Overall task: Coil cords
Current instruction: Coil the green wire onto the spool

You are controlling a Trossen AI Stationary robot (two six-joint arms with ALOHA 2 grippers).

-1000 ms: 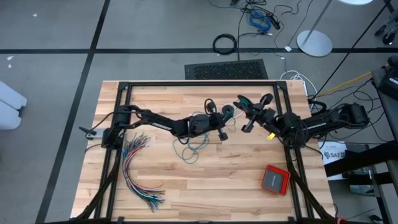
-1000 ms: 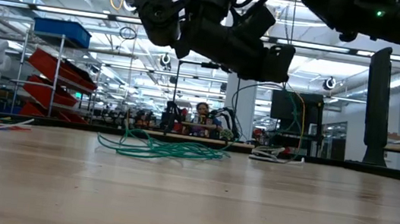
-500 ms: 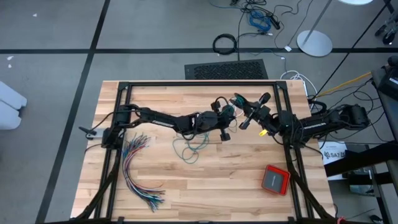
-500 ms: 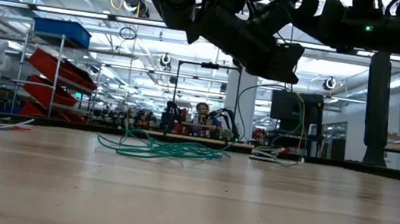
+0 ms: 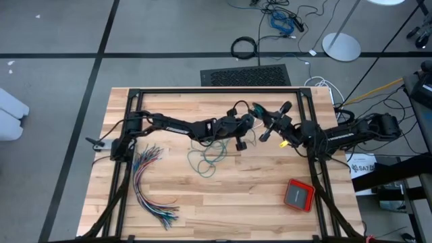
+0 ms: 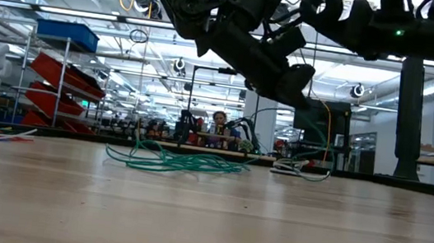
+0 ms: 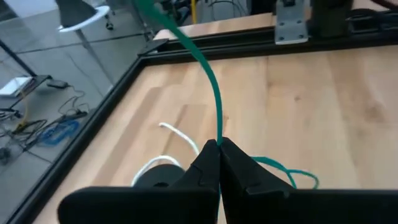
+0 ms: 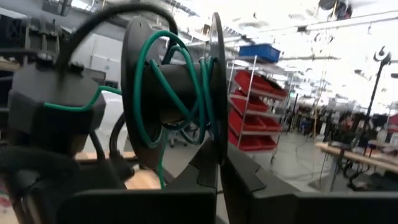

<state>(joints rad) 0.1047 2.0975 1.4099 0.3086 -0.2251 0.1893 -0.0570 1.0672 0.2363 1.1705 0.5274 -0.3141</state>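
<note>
Above the table's far middle, the left gripper [image 7: 219, 149] pinches the teal-green cord [image 7: 208, 74], while the right gripper [image 8: 219, 163] clamps a black spool [image 8: 177, 93] already carrying several turns; slack cord could slip off the flange or snag the loose heap [image 5: 206, 158] lying below.

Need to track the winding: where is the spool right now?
The spool is held in the right gripper, raised above the table's far middle in the high view, beside the left gripper feeding the green cord.
</note>
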